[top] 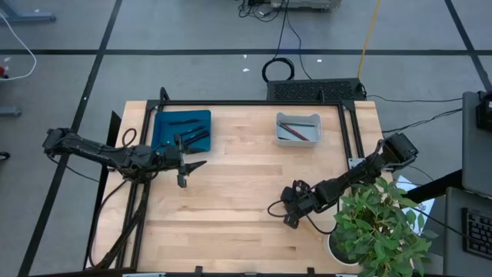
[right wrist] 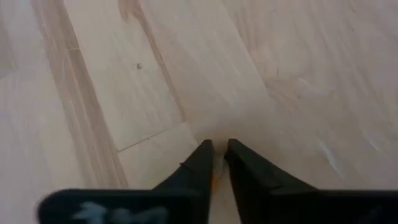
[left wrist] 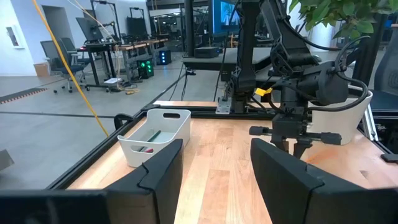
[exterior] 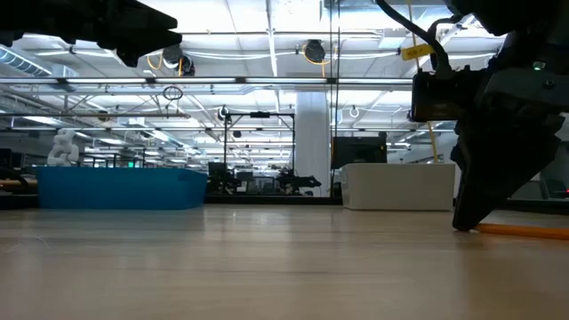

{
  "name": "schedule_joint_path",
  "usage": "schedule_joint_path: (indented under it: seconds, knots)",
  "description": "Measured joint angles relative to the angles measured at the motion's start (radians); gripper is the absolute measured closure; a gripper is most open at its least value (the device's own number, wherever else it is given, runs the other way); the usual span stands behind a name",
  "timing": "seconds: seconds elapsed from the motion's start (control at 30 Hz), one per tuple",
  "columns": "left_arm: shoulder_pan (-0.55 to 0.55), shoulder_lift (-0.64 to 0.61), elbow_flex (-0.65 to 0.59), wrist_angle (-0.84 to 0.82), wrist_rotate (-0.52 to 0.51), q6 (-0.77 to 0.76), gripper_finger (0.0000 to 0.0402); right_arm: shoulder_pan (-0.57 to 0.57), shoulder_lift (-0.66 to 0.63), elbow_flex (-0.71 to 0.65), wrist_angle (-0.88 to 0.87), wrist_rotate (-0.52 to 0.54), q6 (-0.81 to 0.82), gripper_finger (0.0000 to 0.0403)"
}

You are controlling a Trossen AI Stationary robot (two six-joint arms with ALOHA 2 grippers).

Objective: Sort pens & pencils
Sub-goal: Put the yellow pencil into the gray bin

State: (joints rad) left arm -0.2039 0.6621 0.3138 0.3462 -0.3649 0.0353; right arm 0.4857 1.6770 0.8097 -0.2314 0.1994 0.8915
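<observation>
A light wooden table fills the middle, its planks running side to side. At the far edge sits a blue tray on the left and a white bin on the right, well apart. In the low view the blue tray and white bin stand against a workshop background lit by ceiling strips. A leafy potted plant sits at the table's near right corner. Black cables coil on the grey floor beyond the table. A keyboard shows at the right edge.
</observation>
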Motion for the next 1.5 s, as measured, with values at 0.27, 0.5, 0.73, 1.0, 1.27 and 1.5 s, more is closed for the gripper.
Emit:
schedule_joint_path:
  seconds: [0.27, 0.5, 0.73, 1.0, 1.27, 1.5]
  knots:
    - [0.000, 0.000, 0.000, 0.000, 0.000, -0.012, 0.0211, -0.006, 0.002, 0.000, 0.011, 0.030, -0.037, 0.0395]
    - [0.000, 0.000, 0.000, 0.000, 0.000, -0.014, 0.0210, -0.043, 0.003, -0.002, 0.046, 0.039, -0.144, 0.0402]
    - [0.000, 0.000, 0.000, 0.000, 0.000, -0.014, 0.0210, -0.126, 0.009, -0.006, 0.147, 0.128, -0.314, 0.0403]
    - [0.000, 0.000, 0.000, -0.002, 0.000, -0.014, 0.0210, -0.236, 0.007, -0.005, 0.384, 0.119, -0.571, 0.0403]
    - [0.000, 0.000, 0.000, -0.005, 0.000, -0.014, 0.0210, -0.263, -0.055, -0.003, 0.535, 0.062, -0.712, 0.0403]
    - [0.000, 0.000, 0.000, -0.005, 0.000, -0.014, 0.0210, -0.255, -0.161, -0.003, 0.625, 0.059, -0.821, 0.0403]
